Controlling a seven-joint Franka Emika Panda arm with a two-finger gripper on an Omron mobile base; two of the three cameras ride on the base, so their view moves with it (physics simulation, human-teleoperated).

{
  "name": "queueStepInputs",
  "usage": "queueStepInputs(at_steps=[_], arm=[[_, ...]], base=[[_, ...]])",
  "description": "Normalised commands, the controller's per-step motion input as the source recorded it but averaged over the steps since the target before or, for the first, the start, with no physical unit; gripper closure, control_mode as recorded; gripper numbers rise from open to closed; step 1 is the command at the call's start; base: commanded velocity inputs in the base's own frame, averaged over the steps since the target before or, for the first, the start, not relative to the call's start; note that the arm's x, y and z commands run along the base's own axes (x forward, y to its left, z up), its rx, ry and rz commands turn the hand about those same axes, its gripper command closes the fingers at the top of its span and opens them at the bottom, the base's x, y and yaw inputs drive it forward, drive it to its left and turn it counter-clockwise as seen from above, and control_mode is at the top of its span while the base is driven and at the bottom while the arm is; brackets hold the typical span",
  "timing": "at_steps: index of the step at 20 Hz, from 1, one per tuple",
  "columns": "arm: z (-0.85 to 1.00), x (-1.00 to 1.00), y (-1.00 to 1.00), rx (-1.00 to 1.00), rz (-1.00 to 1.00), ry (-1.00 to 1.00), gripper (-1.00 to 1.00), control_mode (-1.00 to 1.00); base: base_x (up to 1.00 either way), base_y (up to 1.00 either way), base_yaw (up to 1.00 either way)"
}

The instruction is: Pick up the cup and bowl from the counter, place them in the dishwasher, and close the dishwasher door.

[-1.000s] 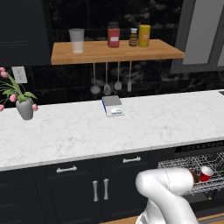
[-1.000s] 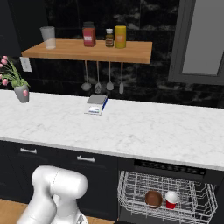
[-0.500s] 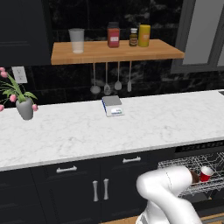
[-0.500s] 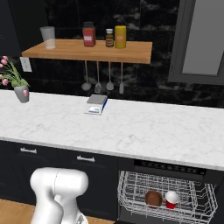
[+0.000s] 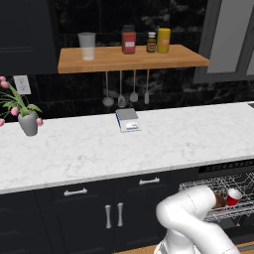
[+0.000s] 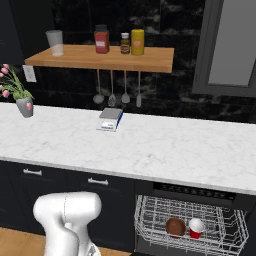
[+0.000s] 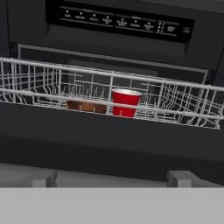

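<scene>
The red cup (image 7: 126, 103) stands in the silver wire rack (image 7: 175, 83) of the open dishwasher (image 7: 118, 22), with the dark-brown bowl (image 7: 86, 106) just to its left. From the base, the cup (image 6: 195, 228) and bowl (image 6: 175, 226) sit side by side in the pulled-out rack (image 6: 150, 210). The arm half covers the bowl (image 5: 219, 200) beside the cup (image 5: 233, 197). My gripper (image 7: 113, 180) is open and holds nothing, low in front of the dishwasher door (image 7: 109, 140), whose dark edge crosses below the rack. The marble counter (image 6: 175, 150) lies above.
A small scale (image 5: 128, 120) and a flower vase (image 5: 28, 123) stand on the counter (image 5: 173, 144). The wooden shelf (image 5: 131, 57) carries a glass tumbler, a jar and bottles, with utensils hanging beneath it. Dark cabinets (image 5: 94, 213) with silver handles are left of the dishwasher.
</scene>
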Motion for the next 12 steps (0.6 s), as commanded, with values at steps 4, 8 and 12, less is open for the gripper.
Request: queueStepInputs(at_steps=[4, 8, 12], arm=[[-0.98, -0.09, -0.52, 0.00, 0.01, -0.04, -1.00, -1.00], [-1.00, -0.41, -0.45, 0.00, 0.04, -0.01, -1.00, -1.00], [-1.00, -0.52, -0.29, 0.00, 0.06, 0.00, -1.00, -1.00]], base=[[0.00, 0.00, 0.00], [0.00, 0.00, 0.00], [0.00, 0.00, 0.00]])
